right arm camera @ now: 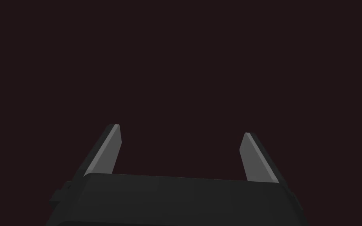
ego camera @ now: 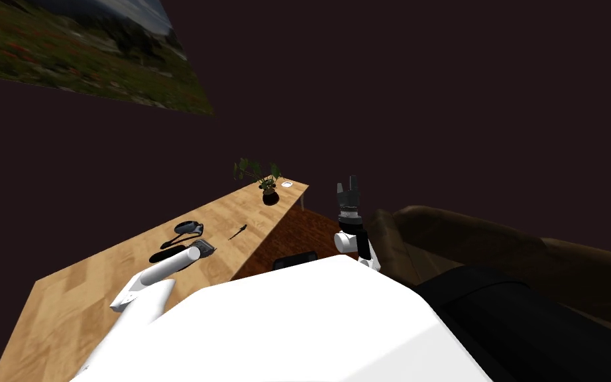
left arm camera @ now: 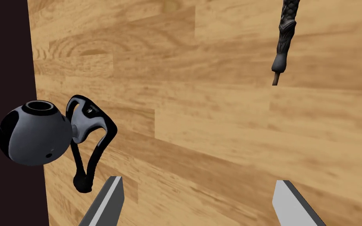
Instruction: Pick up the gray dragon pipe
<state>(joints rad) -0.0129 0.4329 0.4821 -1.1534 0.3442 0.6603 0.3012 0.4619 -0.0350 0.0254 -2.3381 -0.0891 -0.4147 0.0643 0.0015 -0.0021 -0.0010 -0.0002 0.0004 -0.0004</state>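
The gray dragon pipe is a thin dark stick with a scaled stem, lying flat on the wooden table. My left gripper hovers over the tabletop, short of the pipe and to one side of it. In the left wrist view the left gripper is open, with bare wood between the fingers. My right gripper is raised off the table's right side, and it stands open and empty.
A grey and black ball with a looped black stand lies at the table's far edge, a black object beside it. A potted plant and white dish sit farther along. A brown sofa lies right.
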